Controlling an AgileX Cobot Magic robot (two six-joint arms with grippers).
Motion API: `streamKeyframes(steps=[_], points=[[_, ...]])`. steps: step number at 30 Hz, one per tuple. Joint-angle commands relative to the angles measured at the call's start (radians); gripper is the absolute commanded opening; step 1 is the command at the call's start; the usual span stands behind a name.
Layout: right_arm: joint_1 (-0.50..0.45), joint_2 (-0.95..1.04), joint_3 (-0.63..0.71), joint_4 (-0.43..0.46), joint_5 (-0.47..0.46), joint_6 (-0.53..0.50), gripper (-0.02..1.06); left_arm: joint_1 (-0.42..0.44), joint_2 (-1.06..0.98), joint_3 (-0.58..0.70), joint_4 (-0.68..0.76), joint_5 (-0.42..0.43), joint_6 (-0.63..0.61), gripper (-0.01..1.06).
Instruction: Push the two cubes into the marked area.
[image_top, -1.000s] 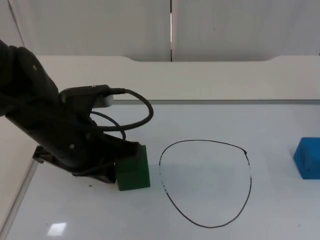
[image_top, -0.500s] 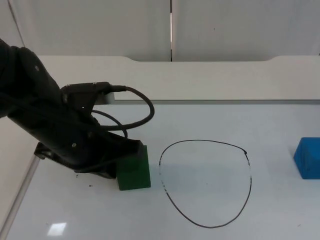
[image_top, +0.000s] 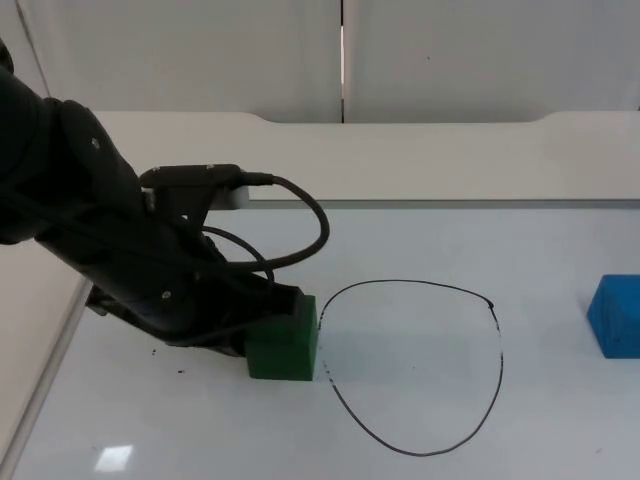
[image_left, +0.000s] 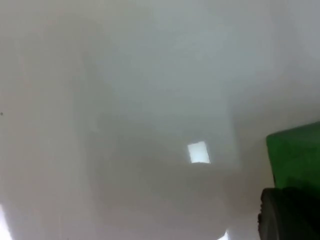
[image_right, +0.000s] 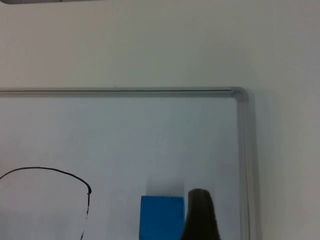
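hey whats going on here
The left arm's tool is low on the table, pressed against the green cube, which sits right at the edge of the black outline but not inside it. The blue cube sits far outside the outline, untouched, with the right tool waiting high above the table.

Cube (image_top: 284, 342) touches marked outline's (image_top: 412, 366) left edge (left gripper (image_top: 243, 330) behind it); other cube (image_top: 614, 316) far right.

white table top (image_top: 560, 430), grey partition wall (image_top: 480, 60) behind
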Motion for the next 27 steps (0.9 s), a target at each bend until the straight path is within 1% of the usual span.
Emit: streamKeyframes(steps=[1, 6, 10, 22, 27], points=[[0.005, -0.002, -0.007, 0.003, -0.001, -0.013, 0.56, -0.007, -0.001, 0.000, -0.024, -0.001, -0.004, 0.00], [0.005, -0.002, -0.007, 0.010, -0.001, -0.014, 0.56, -0.020, -0.001, 0.000, -0.026, 0.001, -0.011, 0.00], [0.005, -0.002, -0.007, 0.010, -0.001, -0.014, 0.56, -0.063, -0.001, 0.000, -0.026, -0.020, -0.028, 0.00], [0.005, -0.002, -0.007, 0.013, 0.005, -0.014, 0.56, -0.069, -0.001, 0.000, -0.028, -0.022, -0.049, 0.00], [0.005, -0.002, -0.007, 0.013, 0.005, -0.014, 0.56, -0.092, -0.001, 0.000, -0.035, -0.038, -0.048, 0.00]])
